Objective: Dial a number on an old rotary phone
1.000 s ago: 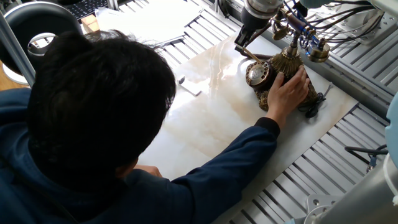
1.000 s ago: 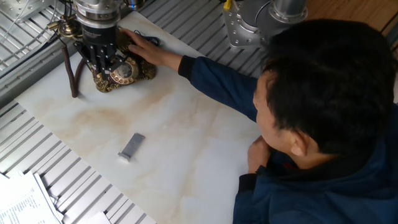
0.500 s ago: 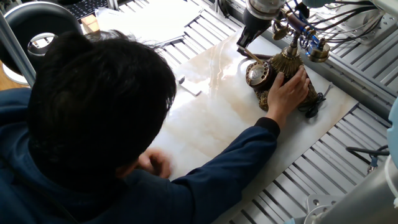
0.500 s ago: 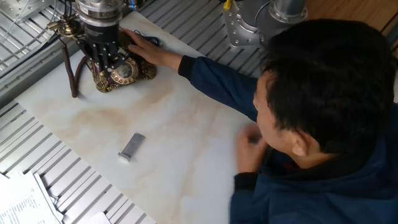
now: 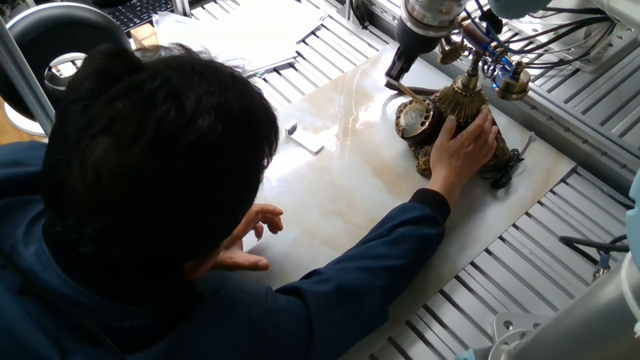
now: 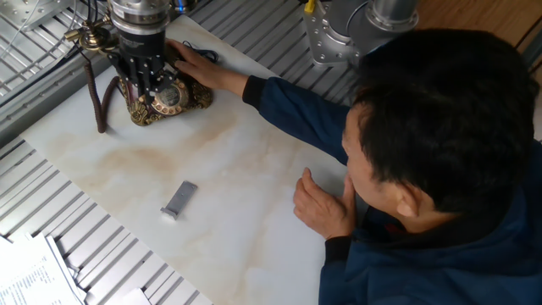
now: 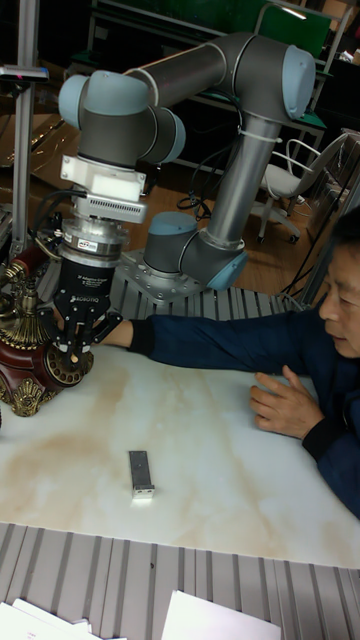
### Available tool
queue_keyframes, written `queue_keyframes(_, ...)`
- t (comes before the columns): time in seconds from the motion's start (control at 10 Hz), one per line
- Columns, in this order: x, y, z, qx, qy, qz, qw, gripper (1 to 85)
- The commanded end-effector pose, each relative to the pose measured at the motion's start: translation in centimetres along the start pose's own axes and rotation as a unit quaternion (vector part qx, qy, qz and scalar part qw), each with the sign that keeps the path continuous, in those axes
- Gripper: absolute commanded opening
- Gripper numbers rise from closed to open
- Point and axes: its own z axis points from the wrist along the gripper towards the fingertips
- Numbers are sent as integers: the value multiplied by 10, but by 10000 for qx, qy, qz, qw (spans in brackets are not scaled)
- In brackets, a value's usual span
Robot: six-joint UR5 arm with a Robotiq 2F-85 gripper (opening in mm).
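Hovering over the dial [image 6: 169, 96], the gripper [image 6: 151, 82] had shifted slightly sideways (fingers near-closed, holding a thin stick). The old rotary phone [image 5: 445, 120] sat at the slab's far corner, steadied by one hand [image 5: 468, 142]. His other hand [image 6: 322, 206], newly resting on the marble [image 6: 237, 186], showed clearest in the tall view.

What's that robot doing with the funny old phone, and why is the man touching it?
The robot's gripper is down at the round dial of the old rotary phone, working at dialing a number. Its fingers are nearly shut. The man steadies the phone with one hand on its base, and his other hand rests on the marble tabletop. A small gray block lies untouched nearby.
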Motion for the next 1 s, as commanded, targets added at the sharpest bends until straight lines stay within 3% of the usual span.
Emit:
queue_keyframes(0.0, 1, -2, 0, -21, -52, -2, 10000, 20)
queue_keyframes(0.9, -1, 2, -2, 50, 37, 27, 10000, 20)
